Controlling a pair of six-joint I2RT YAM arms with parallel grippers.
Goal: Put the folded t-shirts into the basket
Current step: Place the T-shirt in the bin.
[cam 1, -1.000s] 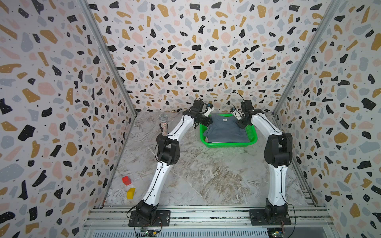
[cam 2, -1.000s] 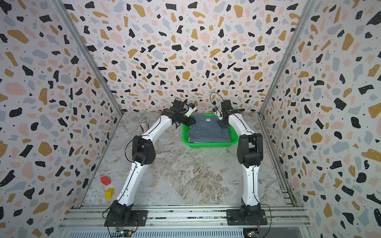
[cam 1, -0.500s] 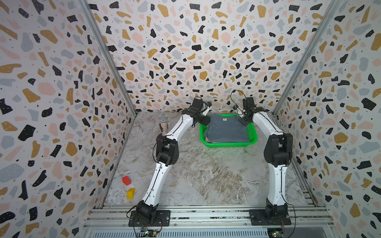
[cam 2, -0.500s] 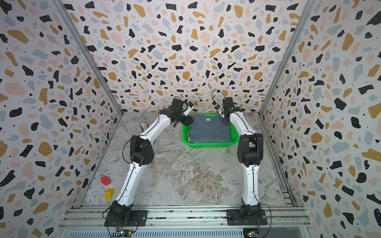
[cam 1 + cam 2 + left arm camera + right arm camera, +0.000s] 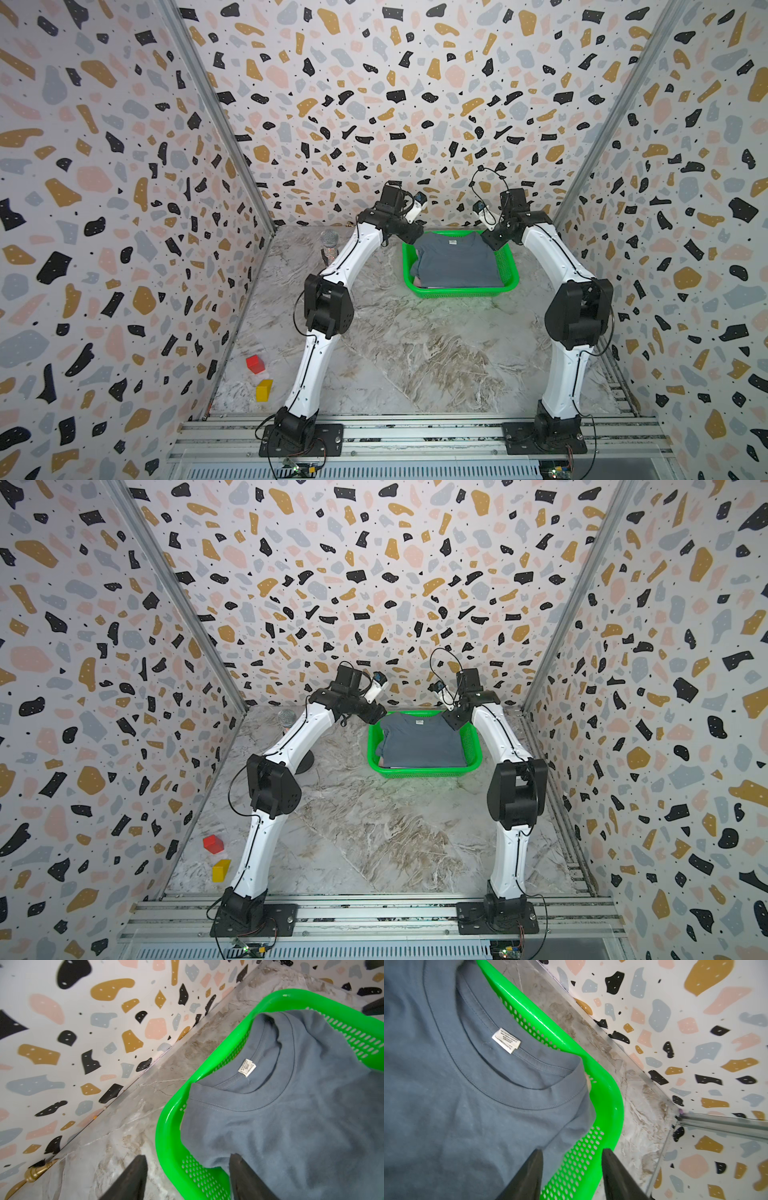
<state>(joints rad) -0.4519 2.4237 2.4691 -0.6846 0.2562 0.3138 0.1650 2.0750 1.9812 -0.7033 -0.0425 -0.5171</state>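
Your grey shirt (image 5: 457,262) lies folded on top in the basket (image 5: 459,293), at the far end of the tabletop (image 5: 415,353). Left hand (image 5: 188,1167) and right hand (image 5: 572,1153) stand partly open, each raised above a far corner of the rim, holding nothing. No shirt shows outside the basket, so this looks like the release. Next, bring both hands back down to the shirt in the basket.
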